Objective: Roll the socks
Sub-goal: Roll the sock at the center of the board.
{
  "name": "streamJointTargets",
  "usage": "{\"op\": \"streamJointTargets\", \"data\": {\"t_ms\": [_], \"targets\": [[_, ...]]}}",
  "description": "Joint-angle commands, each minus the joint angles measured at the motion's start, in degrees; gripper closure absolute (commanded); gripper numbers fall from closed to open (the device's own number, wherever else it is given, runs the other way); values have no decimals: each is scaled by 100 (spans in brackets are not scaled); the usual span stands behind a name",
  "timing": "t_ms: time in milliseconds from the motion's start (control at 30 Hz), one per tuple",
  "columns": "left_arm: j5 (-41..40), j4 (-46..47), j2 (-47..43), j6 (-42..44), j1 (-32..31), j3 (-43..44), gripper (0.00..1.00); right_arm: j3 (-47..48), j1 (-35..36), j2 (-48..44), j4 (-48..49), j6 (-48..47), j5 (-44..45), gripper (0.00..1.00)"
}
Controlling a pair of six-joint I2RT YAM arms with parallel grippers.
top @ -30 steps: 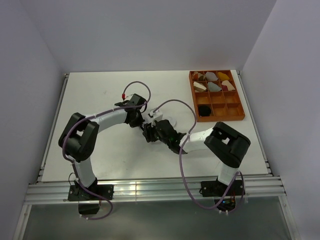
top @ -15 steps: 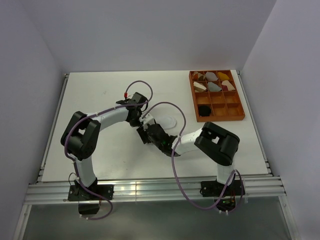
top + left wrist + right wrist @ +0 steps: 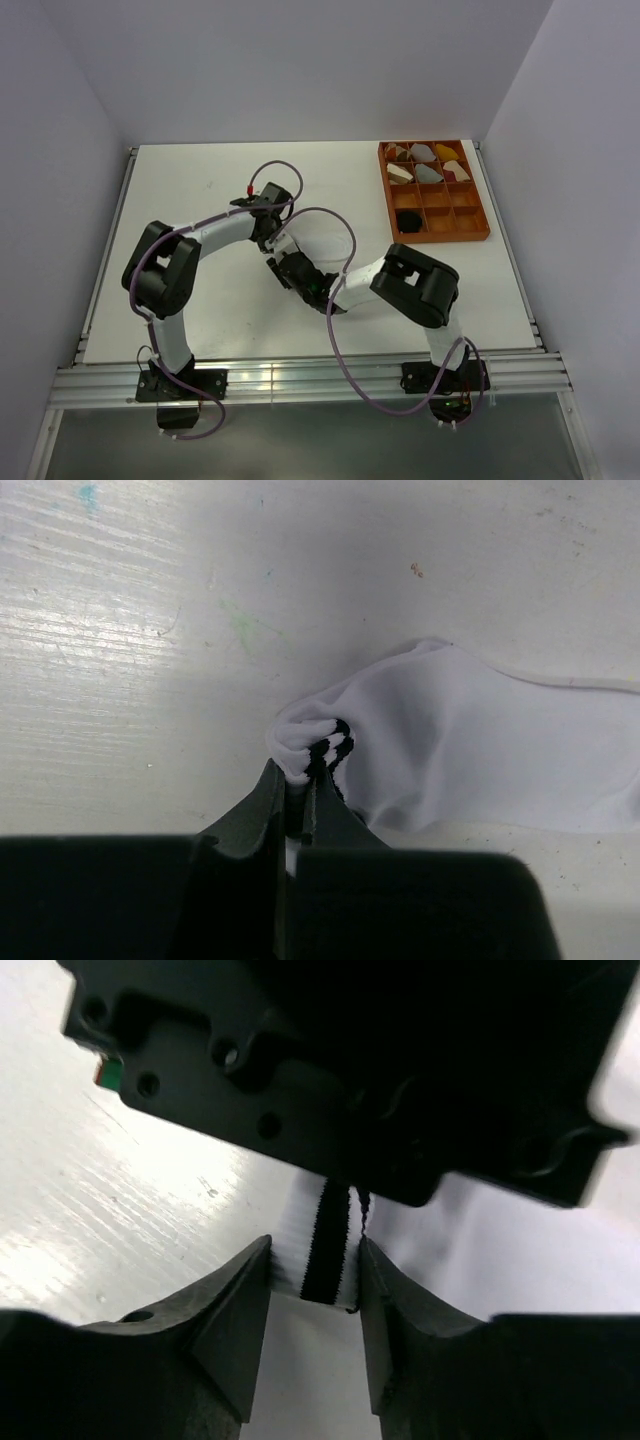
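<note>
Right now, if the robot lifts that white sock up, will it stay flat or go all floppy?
Probably floppy: the white sock bunches and wrinkles where the left gripper pinches its striped cuff. It looks thin and soft, so likely light. It lies flat on the table, so it shouldn't roll away.

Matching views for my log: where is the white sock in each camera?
Top external: white sock, faint, mid-table beside the left end effector.
Left wrist: centre-right, cuff pinched in that end effector.
Right wrist: centre, cuff between the right end effector's fingers.
Shared landmark: black cuff stripes, in both wrist views.
</note>
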Motion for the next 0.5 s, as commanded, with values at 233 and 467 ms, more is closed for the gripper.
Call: {"op": "streamJointTargets", "data": {"t_ms": [233,467], "targets": [[302,13,23,-11,-141,-237,100,332,-17,195,-537,423,52,99],[127,303,-556,-319,-19,-510,72,-19,-403,-165,-607,1117,-1009,100]]}}
